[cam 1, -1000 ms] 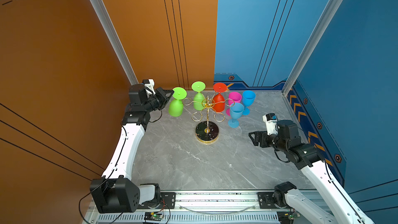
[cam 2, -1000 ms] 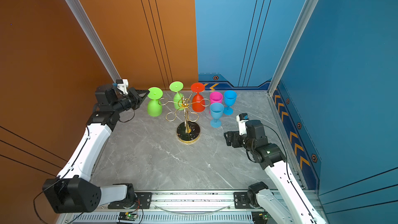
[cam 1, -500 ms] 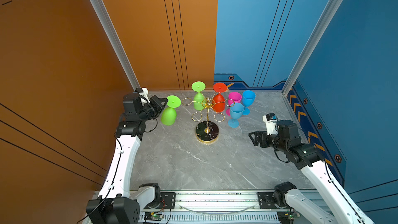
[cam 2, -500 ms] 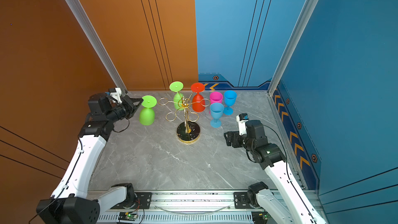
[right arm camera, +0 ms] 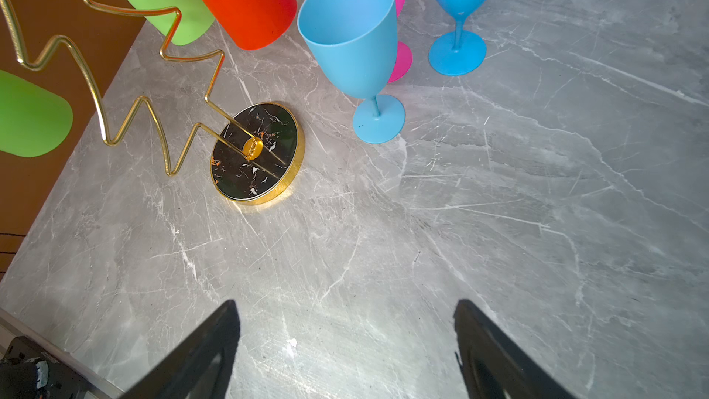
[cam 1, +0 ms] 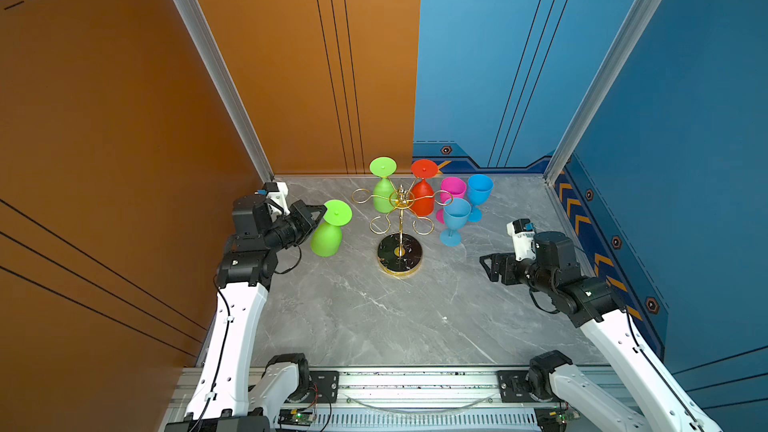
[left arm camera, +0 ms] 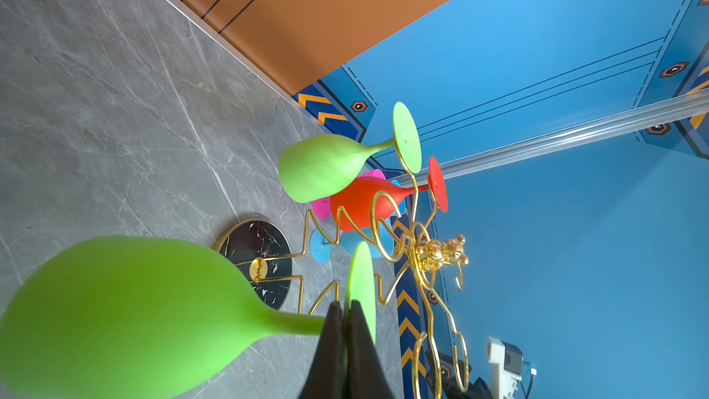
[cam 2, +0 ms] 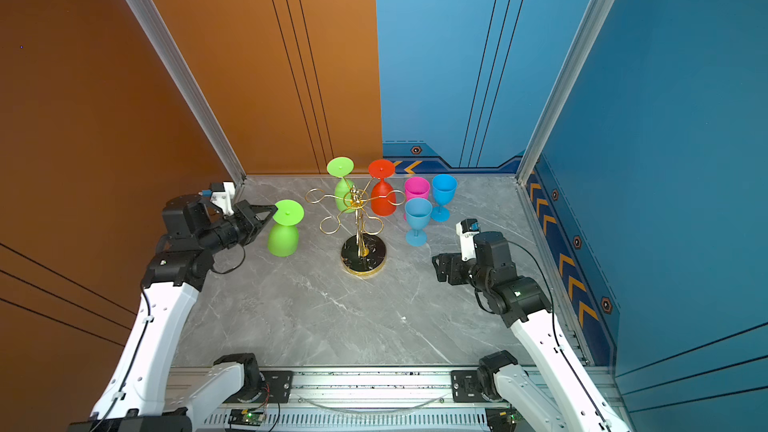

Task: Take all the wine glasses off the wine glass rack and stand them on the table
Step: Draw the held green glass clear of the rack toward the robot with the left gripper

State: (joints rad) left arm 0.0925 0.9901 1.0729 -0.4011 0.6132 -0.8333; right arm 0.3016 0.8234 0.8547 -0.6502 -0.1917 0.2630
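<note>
The gold wire wine glass rack (cam 1: 400,201) (cam 2: 357,201) stands mid-table on its round black base (right arm camera: 255,151). My left gripper (cam 1: 320,214) (cam 2: 272,214) (left arm camera: 347,307) is shut on the foot rim of a green wine glass (cam 1: 328,234) (cam 2: 284,234) (left arm camera: 115,320). That glass hangs upside down to the left of the rack, clear of its loops. A second green glass (cam 1: 383,195) and a red glass (cam 1: 423,197) hang upside down on the rack's far loops. My right gripper (cam 1: 486,268) (right arm camera: 345,303) is open and empty, well above the table right of the rack.
A pink glass (cam 1: 453,189) and two blue glasses (cam 1: 480,191) (cam 1: 456,216) stand upright just right of the rack. The orange wall is close behind my left arm, and the blue wall runs along the right edge.
My left gripper has carried the green glass leftward and toward the front, off the rack's loop and lower. The right arm has not moved.
</note>
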